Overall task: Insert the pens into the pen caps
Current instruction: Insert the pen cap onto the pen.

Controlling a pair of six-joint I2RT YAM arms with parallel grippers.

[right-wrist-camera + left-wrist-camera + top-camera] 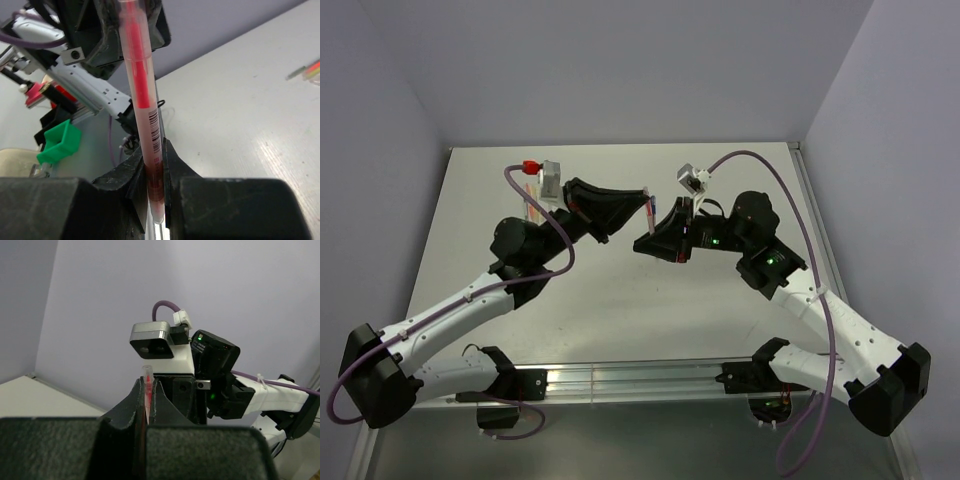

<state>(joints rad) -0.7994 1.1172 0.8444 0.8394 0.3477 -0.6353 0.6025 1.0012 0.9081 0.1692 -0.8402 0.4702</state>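
Up over the middle of the table [620, 330], my two arms meet tip to tip with one red pen [141, 95] between them. My left arm [450, 310] runs from its base at the near left corner, bends at a raised elbow and reaches right and away from the near edge. My right arm [830, 330] mirrors it from the near right corner, its wrist turned in toward the left.

My right gripper [154, 180] is clamped on the lower part of the pen, just below the printed barcode, with the bottom tip poking out beneath the fingers. From there the clear barrel with its red core rises at a slight tilt and runs straight up into my left gripper [146, 407]. Its fingers are pressed tight together on the upper end, and only a short clear tip shows above them. Whether that upper end is a separate cap or part of the barrel I cannot tell — the two look like one stick from both wrists.

The pen is held in the air, clear of the tabletop, with both grippers facing each other and nearly touching.

A few loose pens [531, 193] — orange and yellow among them — lie on the table toward the far left, behind my left forearm and well apart from the held one.
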